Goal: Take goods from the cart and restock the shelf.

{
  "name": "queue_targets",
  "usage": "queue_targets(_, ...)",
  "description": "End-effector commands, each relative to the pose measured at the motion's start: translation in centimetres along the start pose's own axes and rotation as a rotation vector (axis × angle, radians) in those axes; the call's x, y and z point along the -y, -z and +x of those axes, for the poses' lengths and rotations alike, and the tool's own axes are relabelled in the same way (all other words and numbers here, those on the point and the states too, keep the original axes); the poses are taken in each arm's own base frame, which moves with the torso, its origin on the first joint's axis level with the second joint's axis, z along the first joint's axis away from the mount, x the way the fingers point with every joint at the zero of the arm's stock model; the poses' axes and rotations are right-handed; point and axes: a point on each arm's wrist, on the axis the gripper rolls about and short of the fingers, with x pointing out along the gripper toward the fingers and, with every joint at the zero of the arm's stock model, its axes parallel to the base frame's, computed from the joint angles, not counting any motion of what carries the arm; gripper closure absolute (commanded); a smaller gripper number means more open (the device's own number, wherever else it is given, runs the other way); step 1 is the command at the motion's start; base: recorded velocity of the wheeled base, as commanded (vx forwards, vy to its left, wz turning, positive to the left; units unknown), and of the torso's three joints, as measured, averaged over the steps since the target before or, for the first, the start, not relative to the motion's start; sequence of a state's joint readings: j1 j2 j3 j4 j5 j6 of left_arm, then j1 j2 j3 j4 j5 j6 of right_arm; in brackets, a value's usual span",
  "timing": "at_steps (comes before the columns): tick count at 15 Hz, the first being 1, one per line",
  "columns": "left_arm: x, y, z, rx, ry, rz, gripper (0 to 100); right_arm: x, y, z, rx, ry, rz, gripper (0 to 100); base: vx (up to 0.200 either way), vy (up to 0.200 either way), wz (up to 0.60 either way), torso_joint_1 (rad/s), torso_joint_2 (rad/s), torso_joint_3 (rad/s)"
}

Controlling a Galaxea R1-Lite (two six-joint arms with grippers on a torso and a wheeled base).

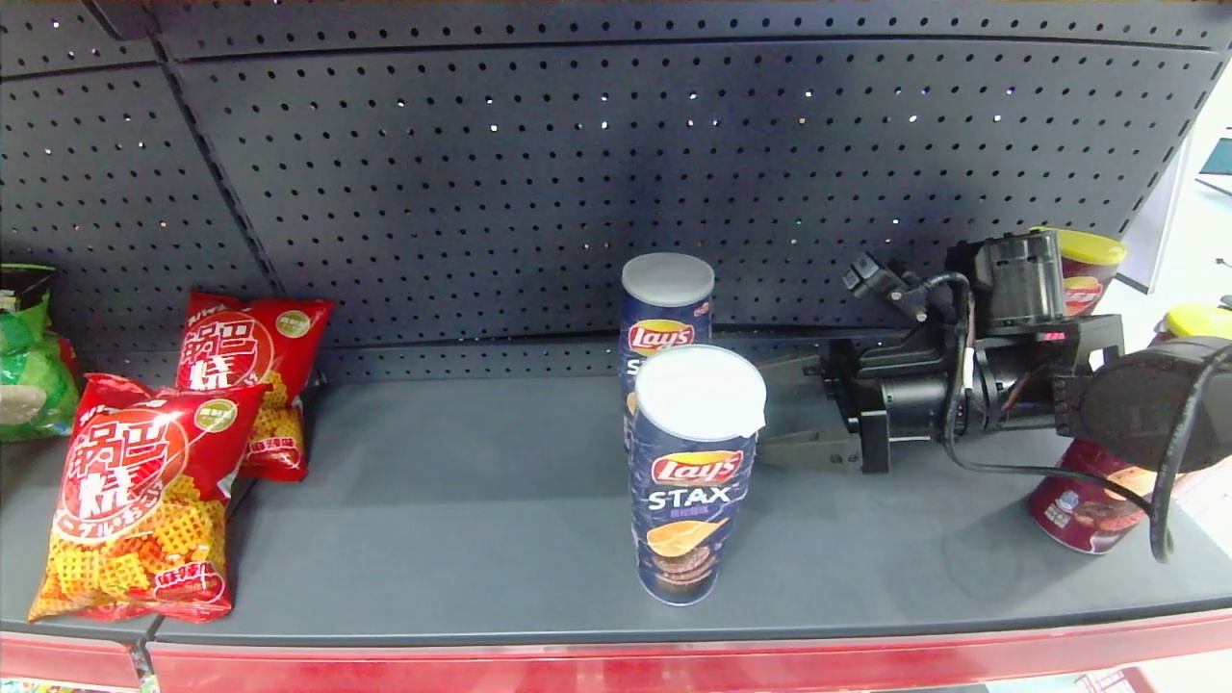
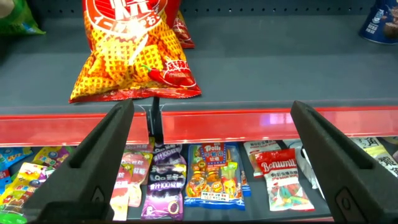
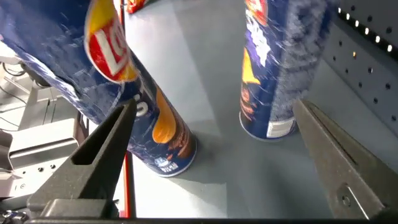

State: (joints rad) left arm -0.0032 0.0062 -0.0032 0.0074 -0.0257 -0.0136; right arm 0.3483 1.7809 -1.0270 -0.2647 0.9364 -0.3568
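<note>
— Where were the chips cans at that moment?

— Both stood upright on the shelf (image 1: 462, 520), near its middle. The front chips can (image 1: 691, 481) was close to the red front edge (image 1: 577, 664). The rear chips can (image 1: 664, 308) stood just behind it, near the pegboard back panel (image 1: 577, 173).

— And your right jaws?

— My right jaws were apart and clamped on nothing. My right arm (image 1: 962, 395) lay stretched in from the right, low over the shelf, and its two fingers (image 1: 808, 448) pointed at the front chips can. The tips were just beside that can. I could not tell if they touched it.

— And the other side?

— My left jaws were also wide apart and held nothing. They hung in front of the red front edge, a little below it, with rows of candy packets (image 2: 214, 174) under the shelf beyond them.

— What else was on the shelf?

— On the left, one red snack bag (image 1: 144, 500) stood near the front edge, and a second red snack bag (image 1: 255, 385) leaned at the back panel behind it. A green bag (image 1: 29, 356) was at the far left. On the right, behind my right arm, stood red cans (image 1: 1083, 515) with yellow lids.
</note>
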Motion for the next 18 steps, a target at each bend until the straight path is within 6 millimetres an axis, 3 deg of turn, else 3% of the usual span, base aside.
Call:
queue_targets(1, 0.0, 0.0, 0.0, -0.002, 0.000, 0.000, 0, 0.3, 0.6, -0.1, -0.009, 0.009, 0.017, 0, 0.000, 0.000, 0.00, 0.000, 0.00, 0.000)
queue_targets(9, 0.0, 0.0, 0.0, -0.002, 0.000, 0.000, 0, 0.5, 1.0, -0.5, -0.014, 0.021, 0.031, 0, 0.000, 0.000, 0.00, 0.000, 0.00, 0.000)
queue_targets(18, 0.0, 0.0, 0.0, -0.002, 0.000, 0.000, 0, -1.2, 0.6, -0.4, -0.014, -0.011, 0.016, 0, 0.000, 0.000, 0.00, 0.000, 0.00, 0.000)
